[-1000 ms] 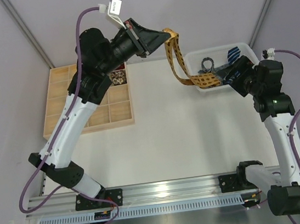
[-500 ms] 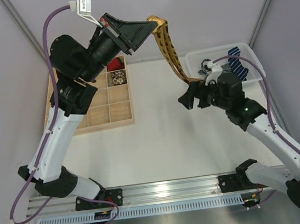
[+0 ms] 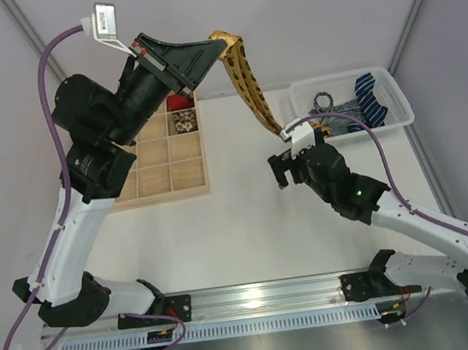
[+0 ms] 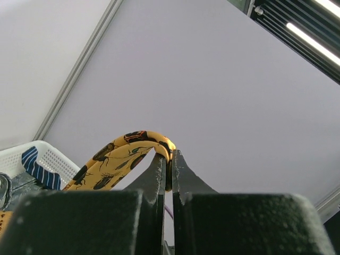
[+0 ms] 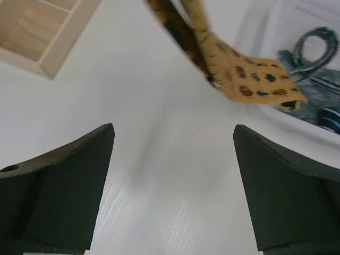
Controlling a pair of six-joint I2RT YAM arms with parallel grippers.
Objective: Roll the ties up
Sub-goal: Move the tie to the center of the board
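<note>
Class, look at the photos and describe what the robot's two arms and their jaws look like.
Both the left arm and right arm have white links between black joint housings. A purple cable loops along each, the left one ending at a small white connector. A green light glows on the right arm. The jaws are black, tapering wedges.
</note>
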